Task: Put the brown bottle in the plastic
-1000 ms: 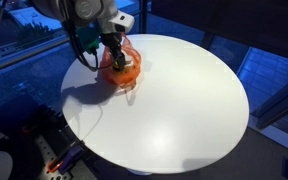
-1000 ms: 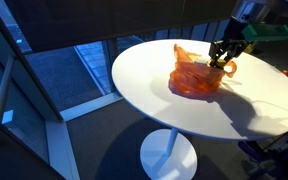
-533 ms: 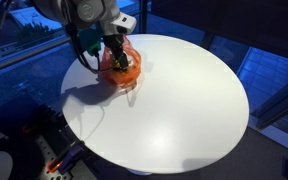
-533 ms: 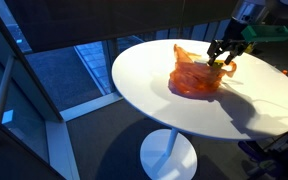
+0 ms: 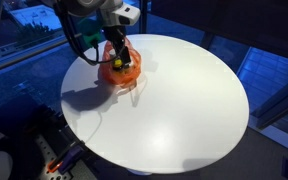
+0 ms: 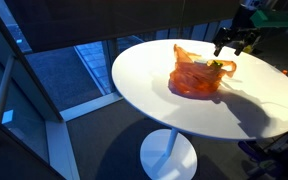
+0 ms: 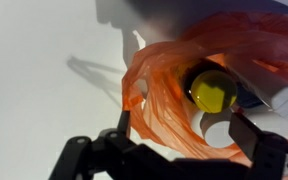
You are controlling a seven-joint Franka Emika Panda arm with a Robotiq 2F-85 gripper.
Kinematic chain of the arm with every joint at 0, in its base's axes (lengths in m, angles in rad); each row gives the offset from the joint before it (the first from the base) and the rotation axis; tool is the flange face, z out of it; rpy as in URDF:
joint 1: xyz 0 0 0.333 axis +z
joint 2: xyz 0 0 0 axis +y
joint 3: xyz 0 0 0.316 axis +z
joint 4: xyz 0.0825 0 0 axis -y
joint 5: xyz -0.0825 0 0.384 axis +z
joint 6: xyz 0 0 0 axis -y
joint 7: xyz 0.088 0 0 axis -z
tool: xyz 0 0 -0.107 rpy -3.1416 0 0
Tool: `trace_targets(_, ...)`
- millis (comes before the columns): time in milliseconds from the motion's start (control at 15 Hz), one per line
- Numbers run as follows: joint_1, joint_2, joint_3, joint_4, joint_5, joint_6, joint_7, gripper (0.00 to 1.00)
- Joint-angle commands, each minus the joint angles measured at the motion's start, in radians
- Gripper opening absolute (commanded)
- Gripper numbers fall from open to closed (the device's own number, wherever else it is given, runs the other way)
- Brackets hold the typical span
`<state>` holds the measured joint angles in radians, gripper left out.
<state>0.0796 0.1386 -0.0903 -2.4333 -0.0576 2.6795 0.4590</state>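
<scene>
Near the white table's edge the bottle, likely hard and light, sits in the floppy bag; the gripper hangs spread apart, empty; best held by its neck.

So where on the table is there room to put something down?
Nearly the whole table is bare, from the bag across to the opposite rim. It's crowded only at the bag, near one edge, where the gripper hangs right above it.

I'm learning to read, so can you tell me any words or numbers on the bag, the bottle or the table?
No words or numbers can be read here.
Orange plastic bag: no print shows.
Bottle: only its yellow cap shows; any label is hidden.
White table: plain.
</scene>
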Motion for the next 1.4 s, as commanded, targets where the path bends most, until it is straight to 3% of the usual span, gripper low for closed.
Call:
trace_targets(0,-0.022,-0.069,-0.004,0.030,-0.032,-0.144,0.008,1.00)
trace_targets(400,-0.066,-0.126,0.011,0.165,-0.011,-0.445,-0.072,1.00)
trace_targets(800,-0.105,-0.194,0.006,0.263,-0.054,-0.709,-0.326,1.00)
trace_targets(1067,-0.122,-0.271,0.005,0.257,-0.087,-0.789,-0.469,1.00)
trace_targets(1333,-0.133,-0.352,0.005,0.223,-0.122,-0.785,-0.495,1.00)
